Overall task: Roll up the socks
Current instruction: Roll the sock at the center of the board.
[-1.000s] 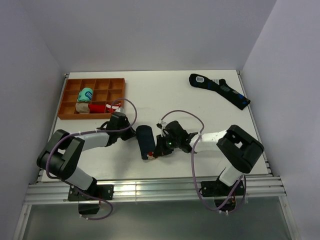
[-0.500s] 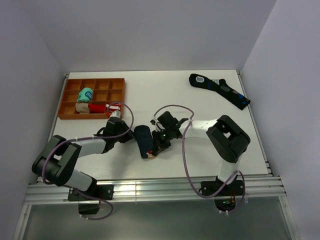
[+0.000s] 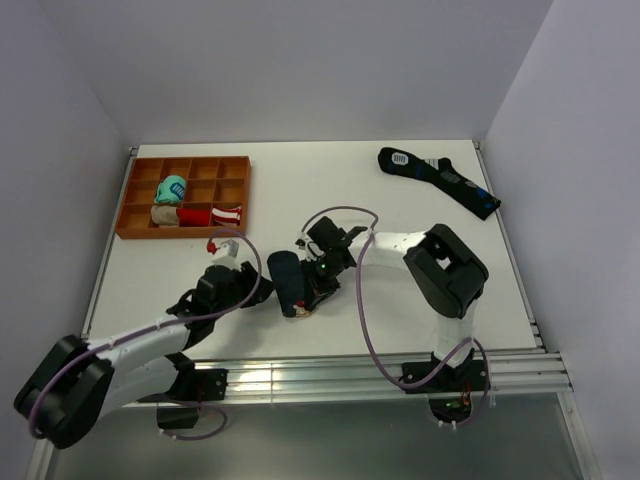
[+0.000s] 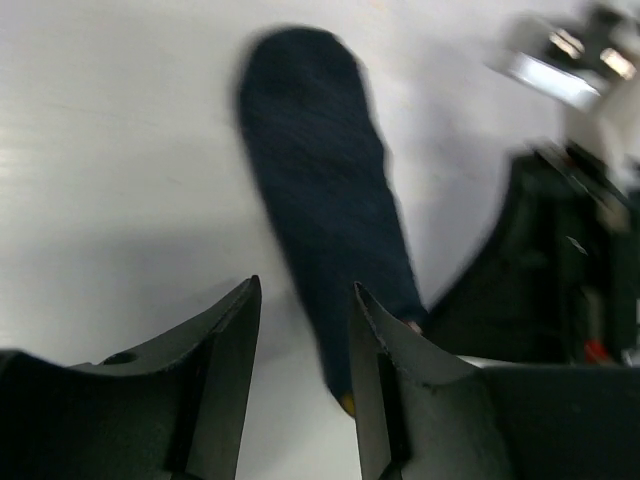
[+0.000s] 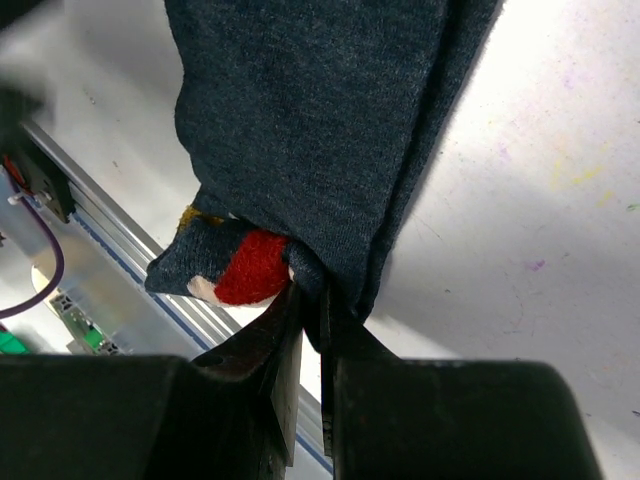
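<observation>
Top external view recorded a white tabletop [image 3: 330, 190] with two arms reaching in from its near edge. Item one, the socks [image 3: 287, 282]: a short dark navy pair lying flat close to the near edge, slightly left of the middle, its long axis running roughly from near to far. Right wrist view showed a small red patch with a bit of yellow at the pair's near end. The right gripper [image 5: 308, 300] was pressed closed on the fabric edge just beside that patch; from above it [image 3: 308, 295] sat against the right side of the pair. The left gripper [image 4: 305, 290] stood moderately parted and held nothing, with the pair lying on the surface just ahead of its fingers [image 4: 225, 340]; that view was blurred. From above it [image 3: 258, 285] sat just beside the left side of the pair. Item two, an orange compartment tray [image 3: 130, 195] at the far left corner, containing a teal bundle [image 3: 172, 188], a beige bundle [image 3: 163, 213] and a red-white bundle [image 3: 215, 215]. Item three, a longer dark sock [image 3: 440, 180] with blue marks and a white patch, lying near the far right corner, well apart from the rest.
</observation>
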Controlling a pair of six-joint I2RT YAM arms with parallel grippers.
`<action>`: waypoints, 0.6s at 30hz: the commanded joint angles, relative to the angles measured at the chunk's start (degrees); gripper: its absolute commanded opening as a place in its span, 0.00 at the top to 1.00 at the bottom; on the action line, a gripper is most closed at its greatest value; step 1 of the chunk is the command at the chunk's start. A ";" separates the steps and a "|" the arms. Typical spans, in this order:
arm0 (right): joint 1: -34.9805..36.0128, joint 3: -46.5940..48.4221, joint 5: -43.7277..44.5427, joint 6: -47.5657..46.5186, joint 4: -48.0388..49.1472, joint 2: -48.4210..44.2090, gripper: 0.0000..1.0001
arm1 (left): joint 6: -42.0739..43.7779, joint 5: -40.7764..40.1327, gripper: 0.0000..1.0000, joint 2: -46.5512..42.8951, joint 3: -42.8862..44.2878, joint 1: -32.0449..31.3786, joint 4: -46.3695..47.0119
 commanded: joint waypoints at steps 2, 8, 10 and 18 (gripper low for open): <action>-0.31 1.06 6.04 -2.44 -6.44 2.40 0.93 | 2.02 -4.16 0.53 -9.41 -3.84 -7.05 4.80; -0.22 1.85 6.39 -2.53 -7.14 3.02 0.93 | 3.95 -6.53 0.51 -8.57 -2.63 -12.32 3.76; -0.22 2.20 6.13 -2.35 -7.23 3.37 0.93 | 4.48 -9.08 0.51 -7.68 -2.10 -15.05 3.58; -0.22 3.17 6.48 -2.79 -8.29 3.72 0.93 | 5.71 -13.83 0.48 -5.48 -1.48 -21.38 4.80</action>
